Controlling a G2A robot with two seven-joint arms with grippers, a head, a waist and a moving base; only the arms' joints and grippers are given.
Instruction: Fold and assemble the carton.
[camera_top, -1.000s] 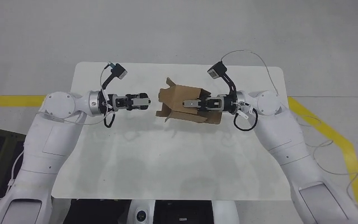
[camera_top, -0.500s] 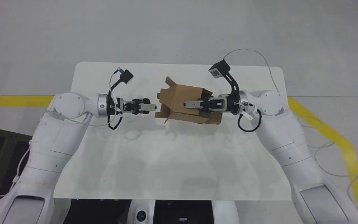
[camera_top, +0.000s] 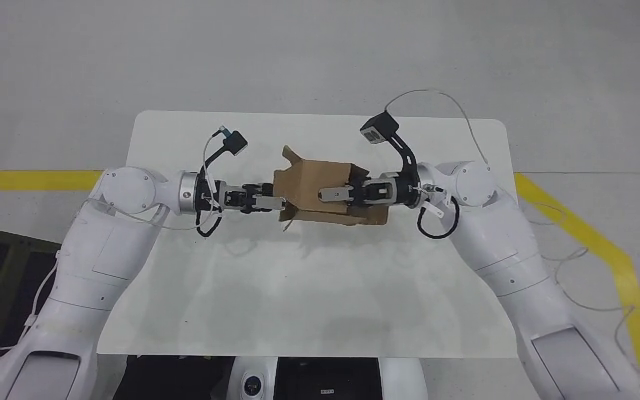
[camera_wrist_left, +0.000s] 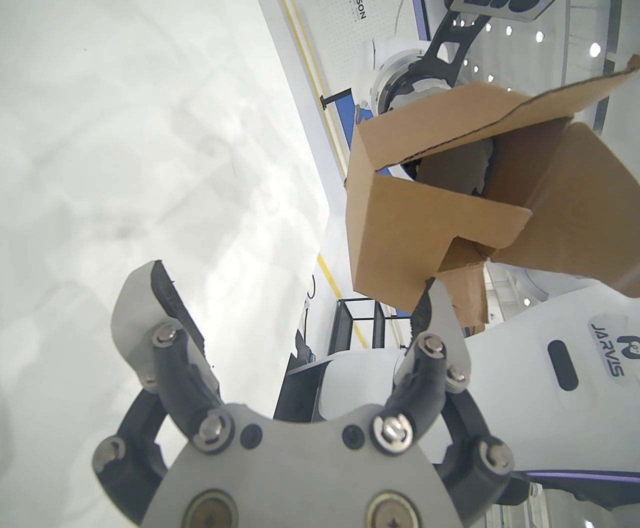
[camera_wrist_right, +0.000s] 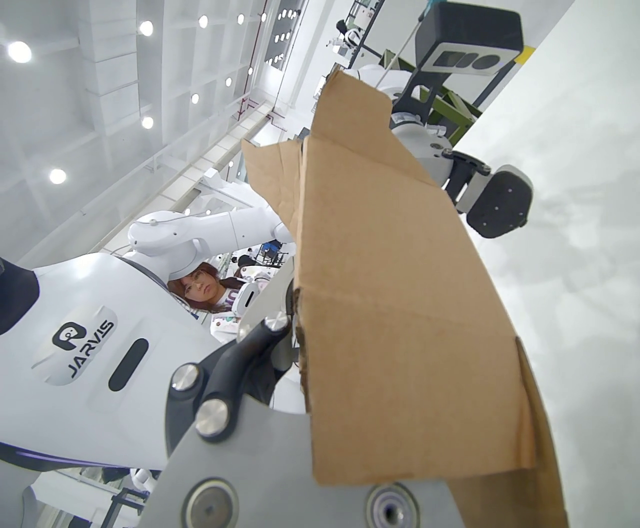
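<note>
Reaching rightward across the white table, the left arm has closed the gap that separated it from the carton. The left gripper is now at the box's left-hand flaps, where it was well apart before. The carton itself has been turned and brought a little leftward, and its far-left flap stands less proud than it did. The box sits over the middle of the table, toward the far side. It seems to be carried, not resting, because the right gripper comes in from the right and is clamped on one of its panels. One finger lies against the outside of the wall, and the other is hidden by cardboard. That grip likely steadies the box so the other arm can work its open end. The left pincer is spread wide and grasps nothing, though one fingertip is just at the lower edge of a folded-in flap, probably to push it shut. The carton is plain brown corrugated board, matte and stiff. It has sharp creases, raw torn-looking edges along the flap cuts, and a hollow rectangular mouth facing left with its flaps only partly tucked. The finger pads look dark and ribbed, set on black links.
</note>
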